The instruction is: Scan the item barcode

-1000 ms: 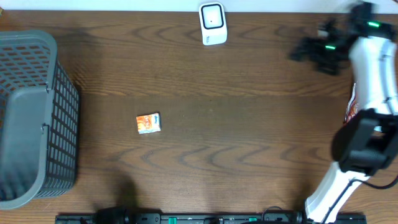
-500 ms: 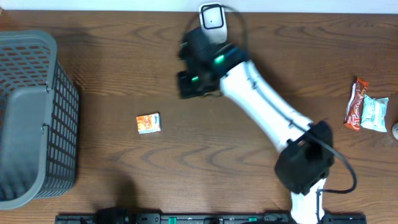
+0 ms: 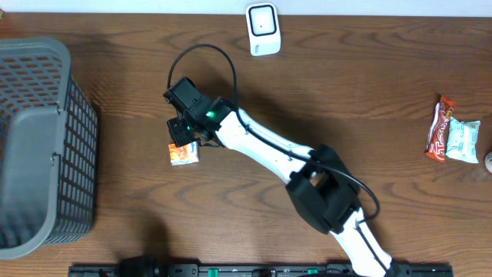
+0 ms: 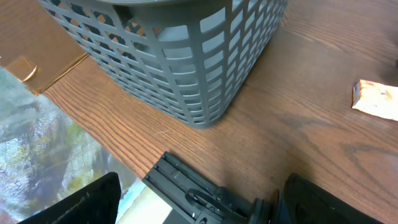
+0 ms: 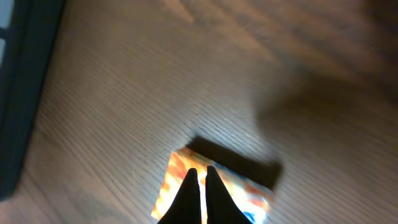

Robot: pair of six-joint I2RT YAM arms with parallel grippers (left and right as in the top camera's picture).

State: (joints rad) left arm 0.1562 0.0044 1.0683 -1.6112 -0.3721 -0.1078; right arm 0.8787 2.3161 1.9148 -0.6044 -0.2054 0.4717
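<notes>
Your right gripper (image 3: pixel 183 141) swings from near the scanner (image 3: pixel 263 29) to the orange packet (image 3: pixel 184 154), jaws pressed together over it; your left gripper (image 4: pixel 205 198) stands wide open.

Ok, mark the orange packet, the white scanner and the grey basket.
orange packet (image 3: pixel 185 158): overhead view, on its uncovered lower half.
white scanner (image 3: pixel 262 31): overhead view, on the middle of its face.
grey basket (image 3: pixel 77 161): overhead view, on its mesh side wall.

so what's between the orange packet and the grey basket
Nothing: only bare table lies between the packet and the basket, as the overhead view shows.
</notes>
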